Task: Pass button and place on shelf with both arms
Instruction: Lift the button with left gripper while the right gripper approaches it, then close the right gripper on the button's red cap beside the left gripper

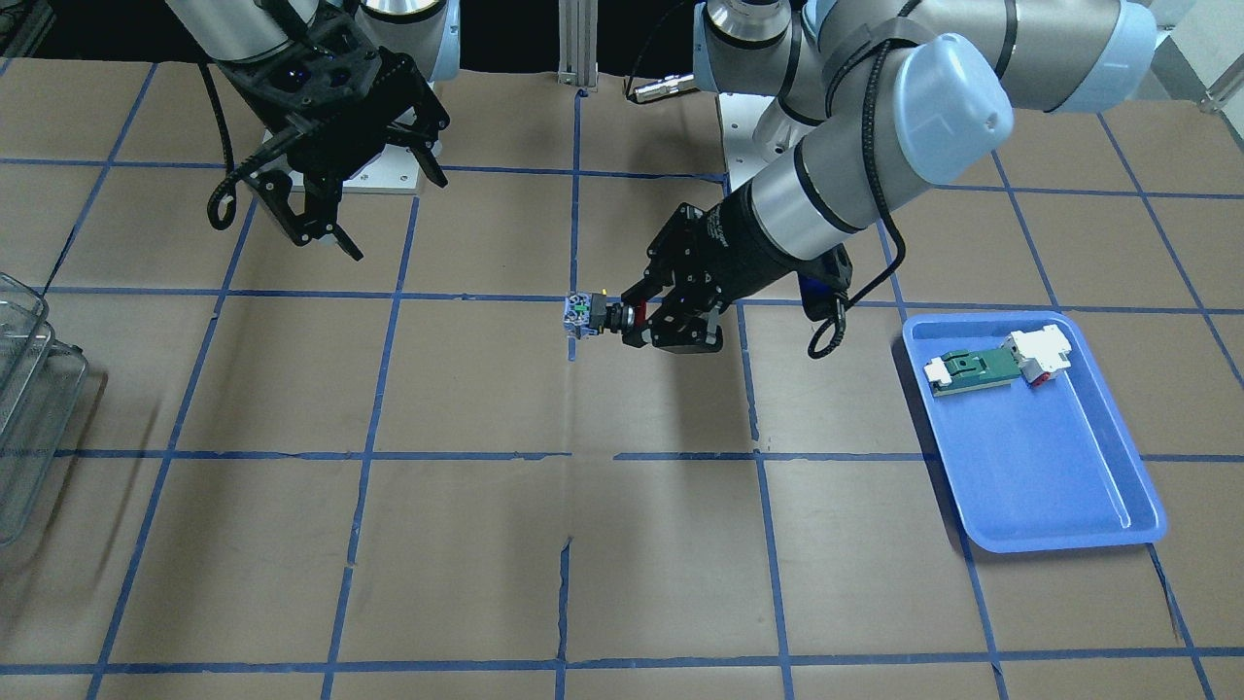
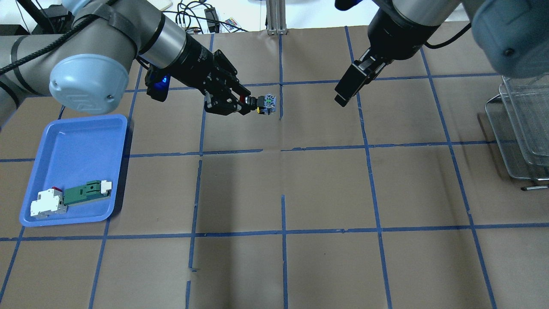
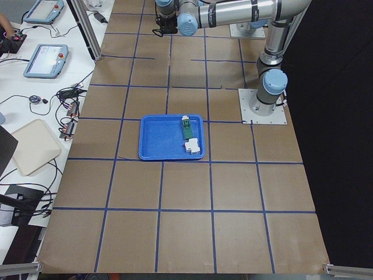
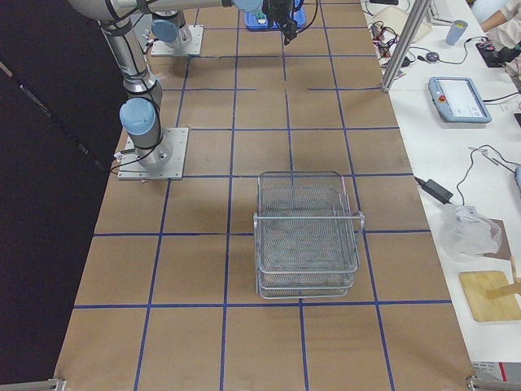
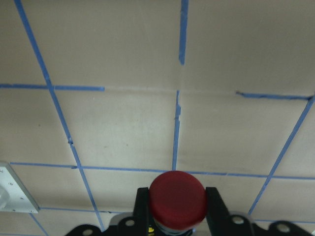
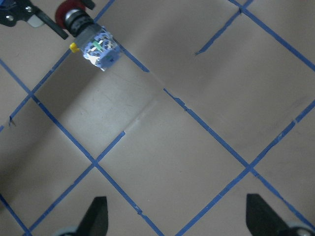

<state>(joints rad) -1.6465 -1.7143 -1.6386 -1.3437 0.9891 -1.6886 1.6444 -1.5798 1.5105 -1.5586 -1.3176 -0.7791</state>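
My left gripper (image 2: 245, 104) is shut on the button (image 2: 262, 104) by its red cap and holds it above the table's middle, the blue-and-white rear block pointing toward the right arm. The red cap (image 5: 177, 197) shows between the fingers in the left wrist view. It also shows in the front view (image 1: 589, 316) and in the right wrist view (image 6: 91, 40). My right gripper (image 2: 348, 89) is open and empty, apart from the button, to its left in the overhead view. Its fingertips (image 6: 96, 216) frame the right wrist view. The wire-mesh shelf (image 2: 521, 128) stands at the table's right edge.
A blue tray (image 2: 77, 141) lies at the left with a green-and-white flat part (image 2: 85, 193) and a white block with red tip (image 2: 47, 204) in it. Blue tape lines grid the brown table.
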